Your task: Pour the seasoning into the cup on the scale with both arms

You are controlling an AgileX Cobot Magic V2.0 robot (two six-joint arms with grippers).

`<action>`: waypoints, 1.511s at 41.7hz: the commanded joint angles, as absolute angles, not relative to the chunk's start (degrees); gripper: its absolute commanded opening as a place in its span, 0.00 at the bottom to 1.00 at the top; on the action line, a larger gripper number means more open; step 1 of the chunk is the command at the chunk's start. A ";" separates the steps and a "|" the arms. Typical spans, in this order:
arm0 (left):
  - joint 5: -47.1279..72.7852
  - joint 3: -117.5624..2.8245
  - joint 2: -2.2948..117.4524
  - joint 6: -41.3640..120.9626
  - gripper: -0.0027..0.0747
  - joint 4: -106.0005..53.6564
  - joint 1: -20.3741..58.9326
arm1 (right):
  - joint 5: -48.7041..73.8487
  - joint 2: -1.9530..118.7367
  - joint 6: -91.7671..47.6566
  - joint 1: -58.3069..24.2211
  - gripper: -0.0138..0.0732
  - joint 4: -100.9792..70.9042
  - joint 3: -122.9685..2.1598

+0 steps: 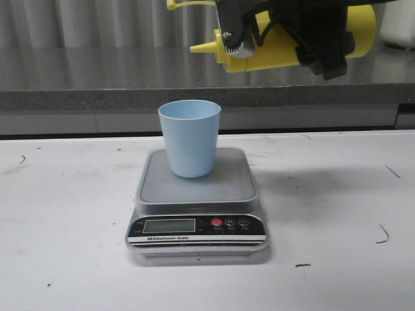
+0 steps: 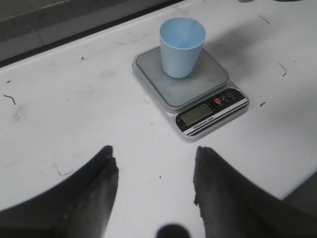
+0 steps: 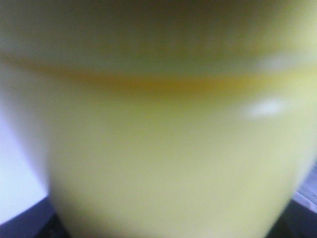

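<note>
here the cup stood upright on the scale platform, toward its rear, on the white tabletop. the cup's interior looked empty in the left wrist view, so pouring was judged not yet begun. the bottle was held high, lying near horizontal, nozzle pointing toward the robot's left and sitting above and slightly right of the cup. the right claw was clamped across the bottle body; the right wrist view was filled by blurred yellow plastic. the nozzle cap appeared to be on; whether it was sealed cannot be told. the left claw hung over bare tabletop near the scale, fingers spread apart, holding nothing. done, by judgement: cup placed, bottle lifted and tipped. remaining: align nozzle over cup, tilt further or squeeze, dispense, check display.
</note>
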State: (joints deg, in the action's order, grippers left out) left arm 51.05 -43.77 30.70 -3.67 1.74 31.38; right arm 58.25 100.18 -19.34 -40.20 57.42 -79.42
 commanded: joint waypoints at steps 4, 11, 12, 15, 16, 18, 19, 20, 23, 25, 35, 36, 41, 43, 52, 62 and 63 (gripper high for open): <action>46.63 -45.30 30.86 -3.72 0.49 1.50 31.77 | 58.49 97.21 -20.32 -40.36 0.58 63.08 -81.63; 46.63 -45.30 30.86 -3.72 0.49 1.50 31.77 | 58.66 97.14 -24.77 -40.36 0.58 65.42 -81.63; 46.63 -45.30 30.86 -3.72 0.49 1.50 31.77 | 58.66 97.09 -25.21 -40.36 0.58 65.52 -81.63; 46.63 -45.30 30.86 -3.72 0.49 1.50 31.77 | 58.49 97.02 -25.96 -40.36 0.58 65.53 -81.63; 46.63 -45.30 30.86 -3.72 0.49 1.50 31.77 | 58.49 97.02 -26.19 -40.36 0.58 65.53 -81.63; 46.63 -45.30 30.86 -3.72 0.49 1.50 31.77 | 58.49 97.02 -26.62 -40.36 0.57 65.53 -81.63; 46.63 -45.30 30.86 -3.72 0.49 1.50 31.77 | 58.54 97.02 -27.03 -40.36 0.57 65.60 -81.63; 46.63 -45.30 30.86 -3.72 0.49 1.50 31.77 | 58.54 97.02 -27.94 -40.36 0.57 65.60 -81.63; 46.63 -45.30 30.86 -3.72 0.49 1.50 31.77 | 58.56 97.02 -30.20 -40.36 0.57 65.60 -81.63; 46.63 -45.30 30.86 -3.72 0.49 1.50 31.77 | 58.42 97.02 -30.98 -40.36 0.57 65.60 -81.63; 46.63 -45.30 30.86 -3.72 0.49 1.50 31.77 | 58.12 97.02 -30.70 -40.36 0.57 65.40 -81.63; 46.63 -45.30 30.86 -3.72 0.49 1.50 31.77 | 58.12 97.02 -30.25 -40.36 0.57 65.17 -81.63; 46.63 -45.30 30.86 -3.72 0.49 1.50 31.77 | 58.87 96.75 -23.91 -40.02 0.57 64.92 -81.63; 46.63 -45.30 30.86 -3.72 0.49 1.50 31.77 | 58.75 96.17 -17.95 -40.02 0.57 64.36 -81.63; 46.63 -45.30 30.86 -3.72 0.49 1.50 31.77 | 54.45 89.72 -2.42 -40.02 0.57 54.63 -81.57; 46.63 -45.30 30.86 -3.72 0.49 1.50 31.77 | 51.16 81.14 8.65 -40.02 0.57 47.27 -79.19; 46.63 -45.30 30.86 -3.72 0.49 1.50 31.77 | 50.29 80.02 10.18 -39.98 0.57 47.27 -78.26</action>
